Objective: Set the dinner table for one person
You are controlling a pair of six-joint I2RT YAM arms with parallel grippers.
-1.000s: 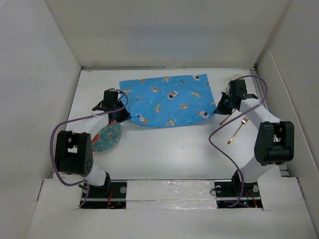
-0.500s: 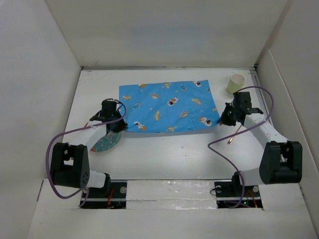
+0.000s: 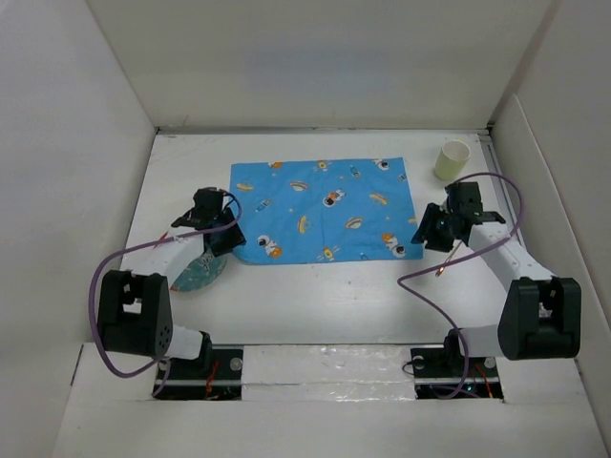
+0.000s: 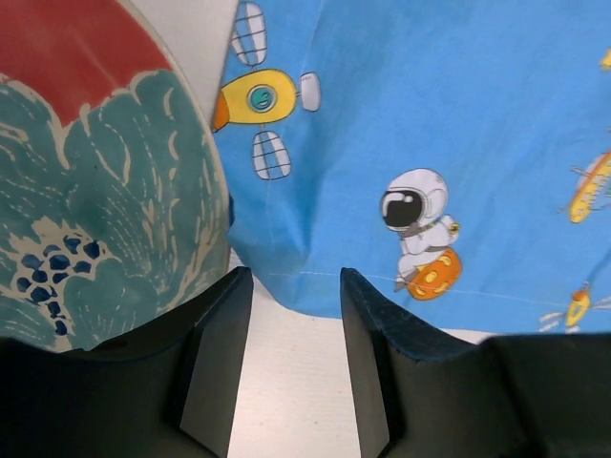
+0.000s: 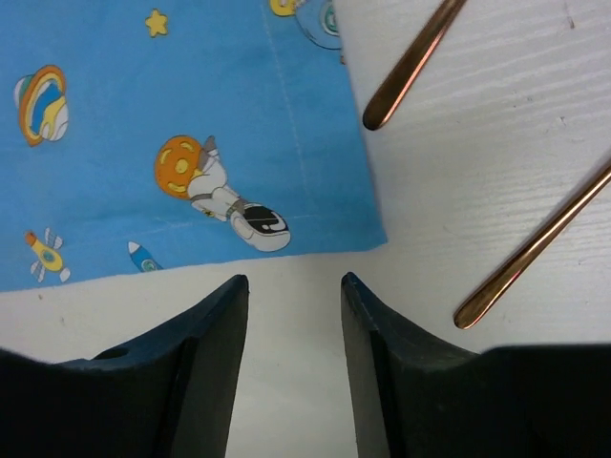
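**One of each dish, two copper handles, two spread pincers**

The large, flat, plain white matte bench point(image 3: 315, 286) fills the floor of the white-walled enclosure and carries everything.

At far left lies one round ceramic plate point(image 3: 196, 275), painted with teal waves and a red patch. The left arm's forearm crosses over part of it in the overhead view. The left pincer point(image 3: 229, 240) hangs just beside it, fingers spread with nothing between them. Under the gap are the near-left edge of the cloth and bare bench.

In the middle lies one blue rectangular cloth placemat point(image 3: 320, 205), printed with astronauts, rockets and planets, spread flat.

The right pincer point(image 3: 423, 232) sits at the cloth's near-right corner, also spread and empty. Just right of that corner, the wrist view shows two slim copper-coloured utensil handles, one point(image 5: 410, 62) farther and one point(image 5: 535, 248) nearer. Their heads are out of view.

One pale yellow paper cup point(image 3: 452, 160) stands upright at the far right, apart from the cloth.

Two purple cables, left point(image 3: 105, 277) and right point(image 3: 420, 286), loop beside the arms.
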